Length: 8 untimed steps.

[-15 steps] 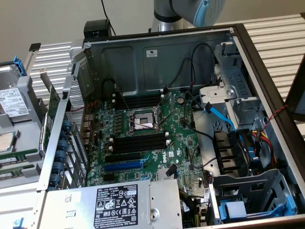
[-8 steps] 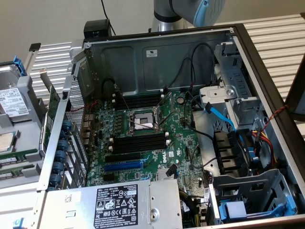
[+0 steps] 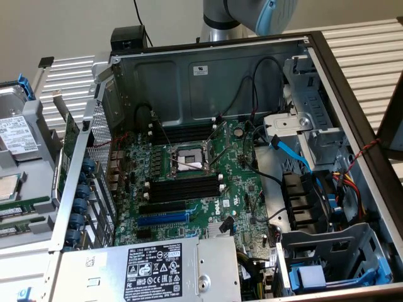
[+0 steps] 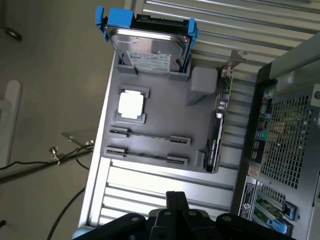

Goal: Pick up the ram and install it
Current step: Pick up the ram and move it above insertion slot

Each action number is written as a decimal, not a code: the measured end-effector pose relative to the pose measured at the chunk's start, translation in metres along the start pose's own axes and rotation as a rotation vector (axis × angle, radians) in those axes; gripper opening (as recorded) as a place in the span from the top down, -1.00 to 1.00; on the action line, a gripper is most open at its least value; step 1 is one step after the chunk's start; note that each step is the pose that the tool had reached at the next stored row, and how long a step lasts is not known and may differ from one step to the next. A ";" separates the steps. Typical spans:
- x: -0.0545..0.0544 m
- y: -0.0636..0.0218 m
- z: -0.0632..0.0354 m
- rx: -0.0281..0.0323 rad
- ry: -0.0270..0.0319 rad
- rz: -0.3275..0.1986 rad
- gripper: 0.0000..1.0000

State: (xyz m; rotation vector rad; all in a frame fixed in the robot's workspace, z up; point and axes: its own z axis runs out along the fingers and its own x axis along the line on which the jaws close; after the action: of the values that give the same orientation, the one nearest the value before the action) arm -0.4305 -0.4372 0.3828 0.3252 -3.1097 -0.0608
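Open grey metal computer case [image 3: 208, 75], green motherboard [image 3: 233, 163] exposed inside. Outside it, at the exterior view's left, grey plastic parts tray [image 4: 165, 115] carrying a silver hard drive in a blue caddy [image 4: 150, 50], a square silver processor [image 4: 131, 105] and a long, thin dark-green ram stick [image 3: 25, 204] [image 4: 149, 138] seated between the tray's clips, a second stick just beside it. Black gripper [image 4: 176, 200] above the slatted bench near the tray, fingers pressed together on nothing, well apart from the ram stick.

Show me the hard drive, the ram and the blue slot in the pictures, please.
hard drive [image 4: 152, 55], wrist view, on its labelled top face.
ram [image 3: 25, 204], exterior view, on the long green edge of the stick.
blue slot [image 3: 162, 219], exterior view, on the middle of its length.
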 end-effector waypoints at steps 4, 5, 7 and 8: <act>0.000 -0.0001 0.0009 0.0008 0.0030 -0.074 0.80; 0.000 -0.0001 0.0011 0.0010 0.0037 -0.092 0.80; 0.000 -0.0001 0.0014 0.0014 0.0053 -0.127 0.80; 0.000 -0.0001 0.0016 0.0015 0.0059 -0.145 0.80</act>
State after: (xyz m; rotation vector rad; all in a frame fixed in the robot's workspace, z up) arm -0.4305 -0.4372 0.3812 0.5500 -3.0750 -0.0588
